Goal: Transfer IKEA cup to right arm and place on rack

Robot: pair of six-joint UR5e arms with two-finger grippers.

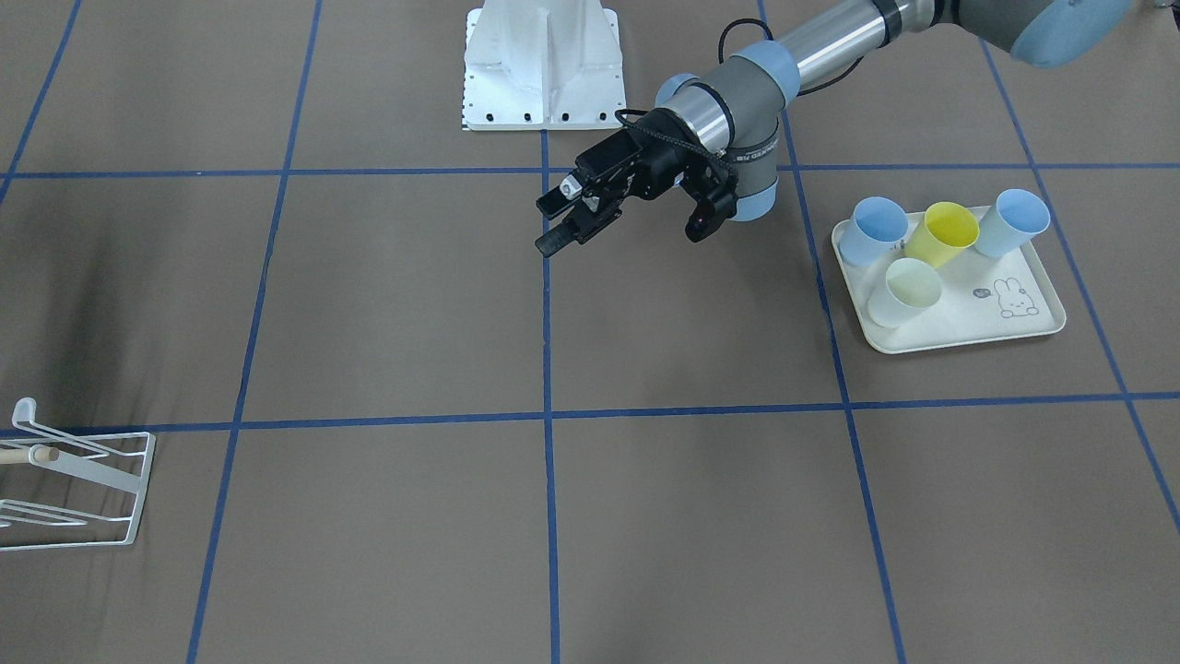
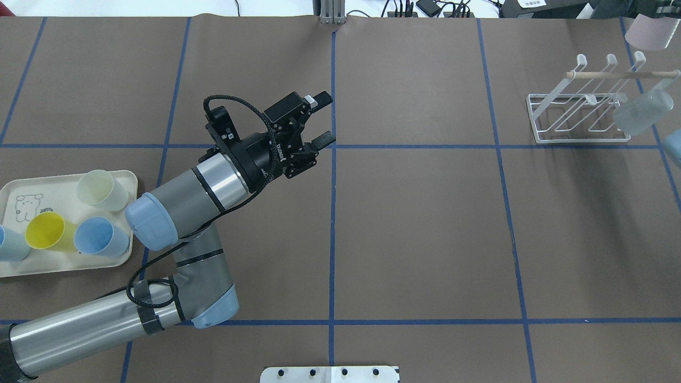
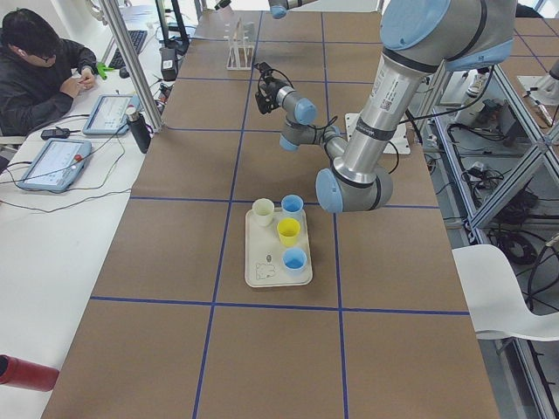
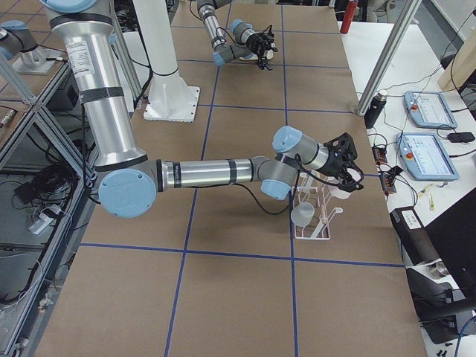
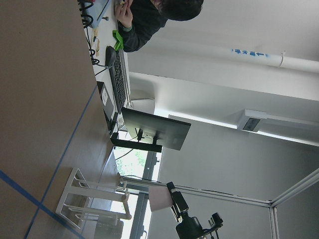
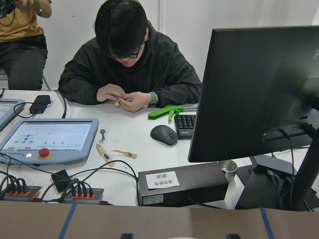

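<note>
The IKEA cup (image 2: 649,32), pale pink, hangs in the air just beyond the rack (image 2: 580,119), a white wire frame with a wooden rod. My right gripper (image 4: 349,172) is over the rack's far end and shut on that cup. The left wrist view shows this cup (image 5: 159,201) against the black fingers. A translucent cup (image 2: 641,111) hangs on a rack prong. My left gripper (image 2: 323,119) hovers open and empty over the table's middle, far from the rack.
A cream tray (image 2: 64,266) at the left holds several cups: yellow (image 2: 48,231), blue (image 2: 101,236) and pale green (image 2: 101,190). A person (image 6: 132,64) sits at a desk with tablets beyond the table's far edge. The white robot base (image 1: 544,65) stands at the near edge.
</note>
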